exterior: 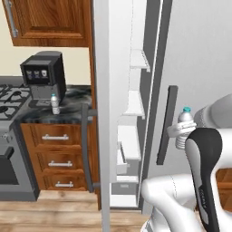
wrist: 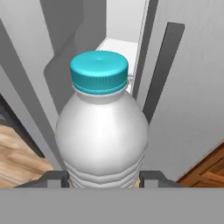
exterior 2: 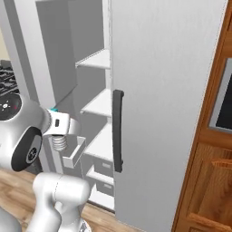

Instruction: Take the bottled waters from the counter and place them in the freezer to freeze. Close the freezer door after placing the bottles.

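I have the white two-finger gripper [wrist: 103, 177] clamped on a small clear plastic water bottle with a teal cap [wrist: 101, 127]; in my hand view both dark fingertips [wrist: 57, 178] press against the bottle's ribbed lower body. The bottle stands upright in the grip, in front of the tall light-grey freezer [exterior: 199, 59], near the long dark vertical bar handle [exterior: 166, 124] of its closed right panel. The narrow light-grey freezer door [exterior: 103, 113] stands swung open, and I see the white inner shelves [exterior 2: 97, 59] through the gap. A second small clear bottle with a teal cap [exterior: 55, 104] stands on the dark marbled stone counter [exterior: 72, 102], just beside the black coffee machine [exterior: 43, 74], over brown wooden drawers [exterior: 56, 156].
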{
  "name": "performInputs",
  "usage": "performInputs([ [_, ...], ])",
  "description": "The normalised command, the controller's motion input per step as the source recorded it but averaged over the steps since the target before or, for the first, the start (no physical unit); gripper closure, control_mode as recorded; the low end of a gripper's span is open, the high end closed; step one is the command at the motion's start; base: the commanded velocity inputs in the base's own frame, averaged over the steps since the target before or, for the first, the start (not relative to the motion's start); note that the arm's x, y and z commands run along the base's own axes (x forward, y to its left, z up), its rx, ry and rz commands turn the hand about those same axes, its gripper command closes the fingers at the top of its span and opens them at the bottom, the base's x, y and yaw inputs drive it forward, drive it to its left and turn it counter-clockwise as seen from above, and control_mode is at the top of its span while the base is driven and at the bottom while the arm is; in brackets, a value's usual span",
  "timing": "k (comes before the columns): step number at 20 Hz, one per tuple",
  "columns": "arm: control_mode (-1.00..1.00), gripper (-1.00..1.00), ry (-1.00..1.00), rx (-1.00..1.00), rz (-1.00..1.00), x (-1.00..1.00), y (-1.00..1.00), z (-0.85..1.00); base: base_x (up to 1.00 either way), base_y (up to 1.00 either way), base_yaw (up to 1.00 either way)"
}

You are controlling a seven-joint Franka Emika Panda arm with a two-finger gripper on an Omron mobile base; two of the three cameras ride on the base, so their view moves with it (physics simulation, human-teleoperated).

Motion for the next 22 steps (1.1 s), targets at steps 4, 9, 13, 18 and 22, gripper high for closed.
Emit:
performInputs([
  [4,1.00,1.00,0.00,0.00,0.00,0.00,0.00,0.00,0.21,-0.41,-0.03],
  [9,1.00,1.00,0.00,0.00,0.00,0.00,0.00,0.00,0.14,-0.59,-0.15],
  [13,1.00,1.00,0.00,0.00,0.00,0.00,0.00,0.00,0.27,-0.24,-0.12],
  [18,1.00,1.00,0.00,0.00,0.00,0.00,0.00,0.00,0.41,0.06,0.02],
  [22,1.00,1.00,0.00,0.00,0.00,0.00,0.00,0.00,0.41,0.00,0.09],
])
